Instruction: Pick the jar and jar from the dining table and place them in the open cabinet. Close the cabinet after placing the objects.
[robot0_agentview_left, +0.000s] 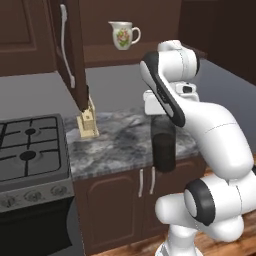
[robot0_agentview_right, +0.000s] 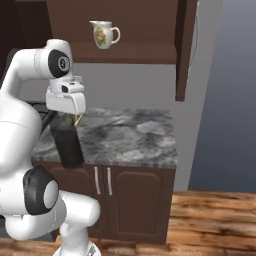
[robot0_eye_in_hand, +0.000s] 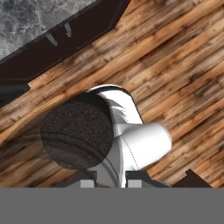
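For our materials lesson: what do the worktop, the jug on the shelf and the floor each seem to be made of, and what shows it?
Worktop: polished stone, probably marble or granite, by its grey-black veining.
Jug: glazed ceramic, it seems; smooth white with a painted flower.
Floor: wooden boards, by the grain and plank seams; the finish is hard to judge.

One tall dark jar (robot0_agentview_left: 164, 147), one floral jug (robot0_agentview_left: 123, 35), one tan knife block (robot0_agentview_left: 88, 122), one stove (robot0_agentview_left: 31, 150).

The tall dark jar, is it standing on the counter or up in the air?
In the air: the tall dark jar hangs under the robot's hand, above the floor.
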